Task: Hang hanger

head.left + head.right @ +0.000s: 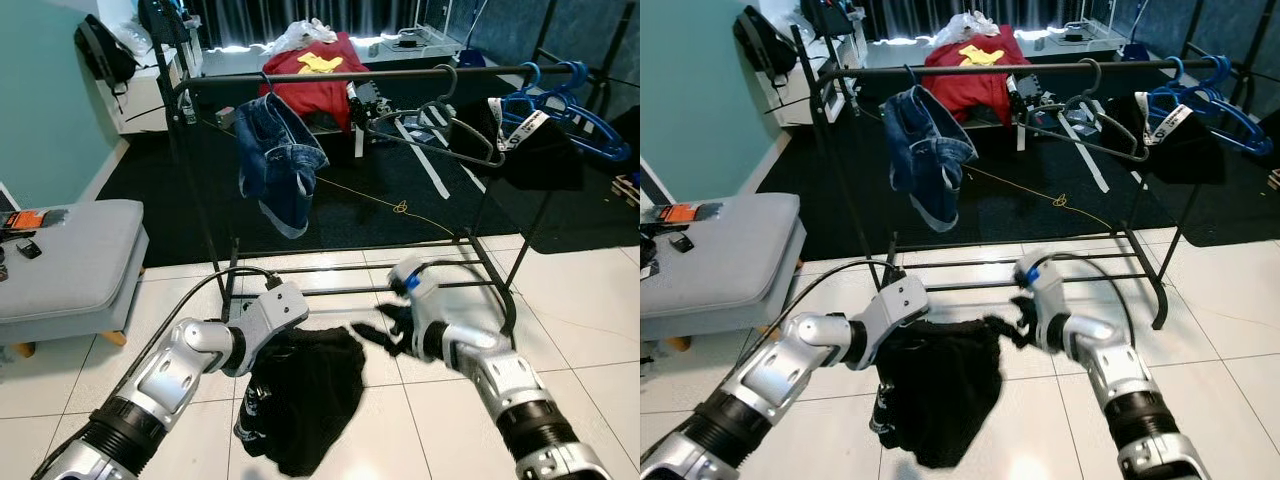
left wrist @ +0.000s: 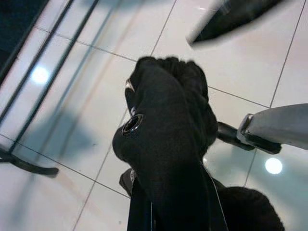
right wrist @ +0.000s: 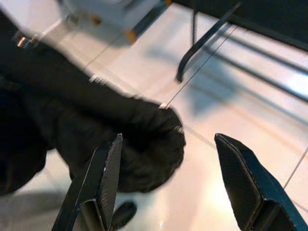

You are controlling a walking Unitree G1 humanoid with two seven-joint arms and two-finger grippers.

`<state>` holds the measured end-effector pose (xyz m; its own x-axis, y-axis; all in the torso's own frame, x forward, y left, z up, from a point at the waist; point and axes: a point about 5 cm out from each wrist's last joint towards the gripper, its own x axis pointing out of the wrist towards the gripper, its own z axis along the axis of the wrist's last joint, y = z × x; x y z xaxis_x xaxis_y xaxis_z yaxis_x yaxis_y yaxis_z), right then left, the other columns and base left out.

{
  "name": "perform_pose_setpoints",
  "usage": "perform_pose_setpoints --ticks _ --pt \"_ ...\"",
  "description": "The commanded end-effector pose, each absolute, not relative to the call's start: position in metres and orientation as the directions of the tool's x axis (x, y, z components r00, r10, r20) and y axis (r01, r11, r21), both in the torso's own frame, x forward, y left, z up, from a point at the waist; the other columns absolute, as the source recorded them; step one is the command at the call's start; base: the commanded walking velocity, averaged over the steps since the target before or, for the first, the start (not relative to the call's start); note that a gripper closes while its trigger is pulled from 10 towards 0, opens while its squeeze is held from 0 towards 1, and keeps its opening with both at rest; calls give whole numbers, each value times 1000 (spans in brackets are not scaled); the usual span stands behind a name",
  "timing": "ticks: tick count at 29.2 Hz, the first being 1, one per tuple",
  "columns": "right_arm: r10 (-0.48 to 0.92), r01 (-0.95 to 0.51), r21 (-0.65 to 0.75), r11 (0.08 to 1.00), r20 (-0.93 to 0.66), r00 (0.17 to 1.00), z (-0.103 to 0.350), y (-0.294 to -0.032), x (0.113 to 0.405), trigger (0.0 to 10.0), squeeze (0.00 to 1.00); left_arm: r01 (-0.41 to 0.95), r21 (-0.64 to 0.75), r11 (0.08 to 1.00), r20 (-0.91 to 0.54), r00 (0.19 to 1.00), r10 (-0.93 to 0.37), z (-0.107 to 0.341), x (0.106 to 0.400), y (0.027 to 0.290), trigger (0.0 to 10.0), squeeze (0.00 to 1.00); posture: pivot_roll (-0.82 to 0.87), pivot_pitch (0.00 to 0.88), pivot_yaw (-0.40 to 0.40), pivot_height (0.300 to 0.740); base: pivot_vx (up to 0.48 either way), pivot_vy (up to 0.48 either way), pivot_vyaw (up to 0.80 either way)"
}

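Low over the white tiles, we hold a black garment (image 1: 305,400) in our left gripper (image 1: 258,385), its fingers buried in the cloth, so we cannot tell how they stand. Our right gripper (image 3: 168,187) stands spread wide at the bunched edge, which lies just beyond the fingertips unpinched. The cloth looks soft, limp and light; we judge a firmer hold lies at the hanger inside, if there is one. Beyond stands the rail (image 1: 400,76), with denim shorts (image 1: 278,160) and a grey hanger (image 1: 440,125).
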<state>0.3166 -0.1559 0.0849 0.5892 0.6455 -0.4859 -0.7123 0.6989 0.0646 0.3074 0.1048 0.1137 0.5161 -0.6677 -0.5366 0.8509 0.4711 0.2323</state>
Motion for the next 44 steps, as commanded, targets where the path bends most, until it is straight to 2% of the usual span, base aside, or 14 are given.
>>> perform_pose_setpoints --ticks 1,5,9,10,12,13,14,16,18,22,25,34,38,44 --pt "664 -728 93 679 -500 556 79 -148 312 10000 0 850 218 479 -558 511 -654 110 306 102 0 0 42 74 65 740 0 0 0" --pt "644 -709 97 699 -517 564 67 -144 308 10000 0 829 210 519 -586 531 -612 97 305 102 0 0 49 77 66 740 0 0 0" --pt "529 -599 -4 800 -463 711 71 -155 317 10000 0 773 222 595 -581 595 -556 91 309 110 0 0 49 80 70 740 0 0 0" --pt "454 -507 -24 862 -411 791 75 -163 323 10000 0 712 153 685 -539 641 -546 92 313 113 3255 0 48 81 75 740 0 0 0" --pt "396 -438 -32 898 -375 838 79 -168 326 10000 0 662 93 744 -513 672 -534 92 315 115 3255 0 48 81 75 740 0 0 0" --pt "298 -324 -32 946 -311 903 85 -177 330 10000 0 530 -2 848 -485 741 -464 90 320 121 10000 0 45 83 83 740 0 0 0" --pt "229 -244 -26 969 -270 935 88 -183 332 10000 0 432 -70 899 -480 776 -410 87 322 126 10000 0 43 83 85 740 0 0 0" --pt "127 -121 44 992 -182 975 95 -188 330 10000 0 279 -71 958 -508 816 -275 77 324 140 10000 0 38 87 87 740 0 0 0" --pt "89 -76 87 993 -153 984 96 -189 328 10000 0 256 -53 965 -518 819 -246 73 323 145 10000 0 40 88 85 740 0 0 0" --pt "9 9 120 993 -150 989 87 -190 319 10000 0 224 -201 954 -404 868 -289 80 318 147 10000 0 43 87 77 740 0 0 0" --pt "32 -16 93 996 -170 985 78 -185 313 10000 0 180 -287 941 -400 870 -289 77 312 148 10000 0 46 85 74 740 0 0 0" --pt "13 1 58 998 -235 972 58 -183 303 10000 0 196 -256 947 -319 907 -274 76 303 144 10000 0 40 87 70 740 0 0 0" --pt "-9 25 69 997 -230 973 59 -184 301 10000 0 262 -77 962 -383 883 -272 71 302 138 10000 0 36 82 75 740 0 0 0" --pt "-17 31 62 998 -223 975 60 -185 301 10000 0 373 -23 928 -335 871 -358 78 302 129 10000 0 36 72 80 740 0 0 0"
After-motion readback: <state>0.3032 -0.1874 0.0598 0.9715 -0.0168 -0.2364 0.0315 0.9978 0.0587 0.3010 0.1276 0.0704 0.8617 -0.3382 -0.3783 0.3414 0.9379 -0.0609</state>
